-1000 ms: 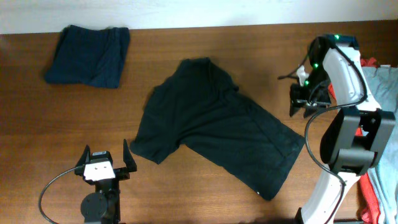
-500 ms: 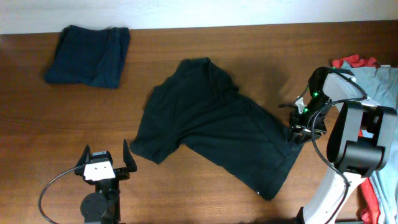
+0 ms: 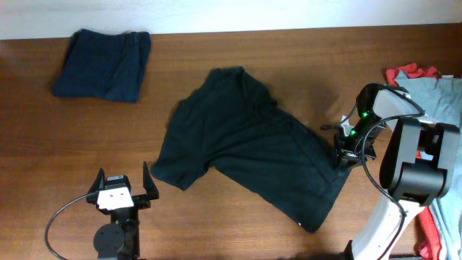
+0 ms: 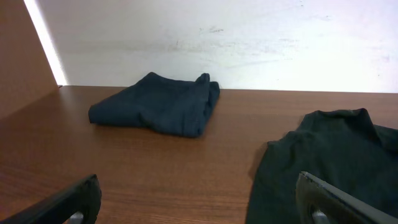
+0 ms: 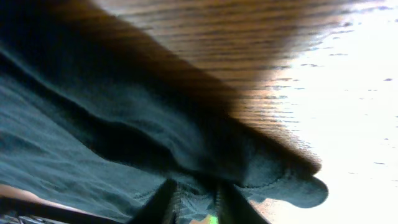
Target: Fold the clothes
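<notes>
A black short-sleeved T-shirt [image 3: 253, 152] lies spread and skewed across the middle of the table, its hem toward the lower right. My right gripper [image 3: 345, 153] is down at the shirt's right hem corner, its fingers closed on a bunch of the dark fabric [image 5: 196, 199]. My left gripper [image 3: 121, 189] is open and empty near the front edge, just left of the shirt's sleeve [image 4: 323, 162]. A folded navy garment [image 3: 103, 63] lies at the back left, also in the left wrist view [image 4: 158, 111].
A pile of light grey-blue [image 3: 444, 108] and red [image 3: 406, 71] clothes sits at the right table edge behind the right arm. A white wall [image 4: 217, 37] runs along the back edge.
My right gripper came down from above the table's right side onto the shirt's right hem corner and closed on the fabric. The left arm has not moved.
</notes>
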{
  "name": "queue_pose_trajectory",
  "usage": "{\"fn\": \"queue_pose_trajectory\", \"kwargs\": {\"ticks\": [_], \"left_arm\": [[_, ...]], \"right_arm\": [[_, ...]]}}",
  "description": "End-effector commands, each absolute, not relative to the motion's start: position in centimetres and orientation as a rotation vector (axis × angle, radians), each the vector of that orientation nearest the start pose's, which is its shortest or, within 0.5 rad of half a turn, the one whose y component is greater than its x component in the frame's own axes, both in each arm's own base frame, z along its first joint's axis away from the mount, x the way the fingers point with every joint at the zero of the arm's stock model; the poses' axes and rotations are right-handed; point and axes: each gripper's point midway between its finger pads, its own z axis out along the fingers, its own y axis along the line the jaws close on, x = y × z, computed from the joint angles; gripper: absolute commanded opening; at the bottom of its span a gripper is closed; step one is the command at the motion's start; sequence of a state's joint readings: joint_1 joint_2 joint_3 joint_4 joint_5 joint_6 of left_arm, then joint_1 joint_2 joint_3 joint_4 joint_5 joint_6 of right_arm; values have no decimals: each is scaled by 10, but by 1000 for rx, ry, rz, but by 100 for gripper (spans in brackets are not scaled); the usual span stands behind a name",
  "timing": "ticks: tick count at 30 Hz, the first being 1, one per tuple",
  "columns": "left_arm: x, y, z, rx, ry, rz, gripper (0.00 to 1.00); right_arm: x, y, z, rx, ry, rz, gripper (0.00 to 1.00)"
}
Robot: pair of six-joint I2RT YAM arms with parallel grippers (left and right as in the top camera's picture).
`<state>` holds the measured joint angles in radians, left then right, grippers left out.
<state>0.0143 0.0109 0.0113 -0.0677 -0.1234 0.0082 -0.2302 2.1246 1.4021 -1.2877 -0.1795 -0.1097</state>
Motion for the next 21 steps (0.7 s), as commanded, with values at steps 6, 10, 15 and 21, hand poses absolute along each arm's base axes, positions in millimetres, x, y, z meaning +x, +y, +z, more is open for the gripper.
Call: {"fn": "queue_pose_trajectory", "kwargs": {"ticks": [6,10,15,21], "left_arm": [[245,23,159,-79,1639,128,99],[245,23,159,-79,1639,128,99],[245,23,159,-79,1639,128,99],[245,23,159,-79,1639,128,99]], "right_arm": [[281,-31,17,281,3506,488,4],[298,-37,48,267,3489,454,4],[310,-48,60,238,3464,353,4],[320,-74,55,250,3435,112,4]]}}
